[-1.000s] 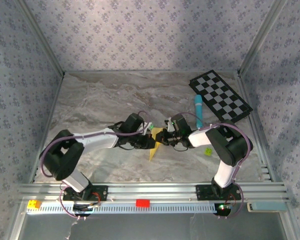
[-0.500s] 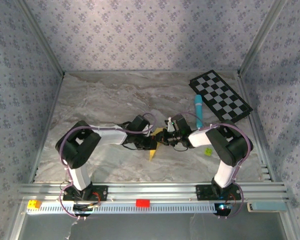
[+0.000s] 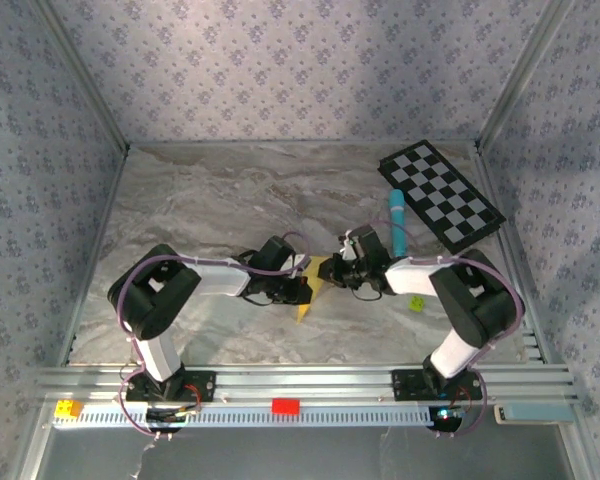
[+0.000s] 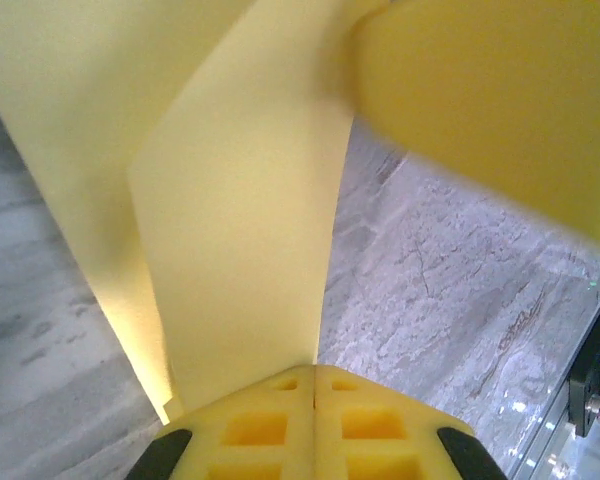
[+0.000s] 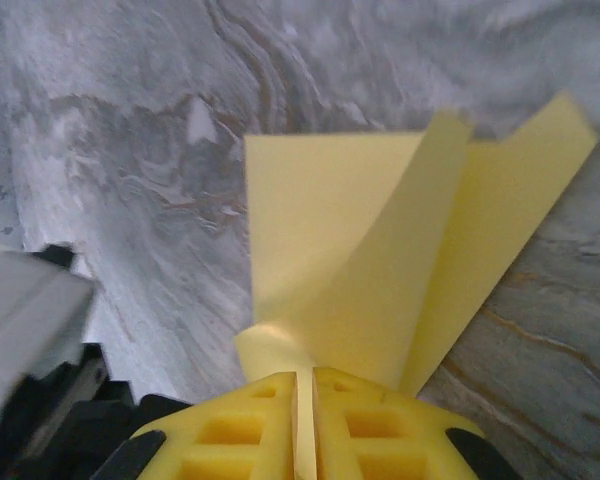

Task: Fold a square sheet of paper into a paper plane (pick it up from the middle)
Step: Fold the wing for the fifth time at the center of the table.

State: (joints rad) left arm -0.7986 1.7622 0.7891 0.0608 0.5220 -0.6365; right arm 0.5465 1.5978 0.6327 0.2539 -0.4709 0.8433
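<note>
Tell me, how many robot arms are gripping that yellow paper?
2. The left end effector pinches the yellow paper from the left, the right end effector from the right, meeting mid-table.

square sheet of paper (image 5: 330,250): thin, matt | table (image 5: 130,120): smooth, marbled | right claw pads (image 5: 230,440): perhaps matt plastic

We see white links and black joints on both arms (image 3: 208,277), each trailing a looped lilac cable (image 3: 121,290); the left gripper (image 4: 314,385) and the right gripper (image 5: 305,385) have yellow pads (image 5: 230,432) with square recesses.
</note>
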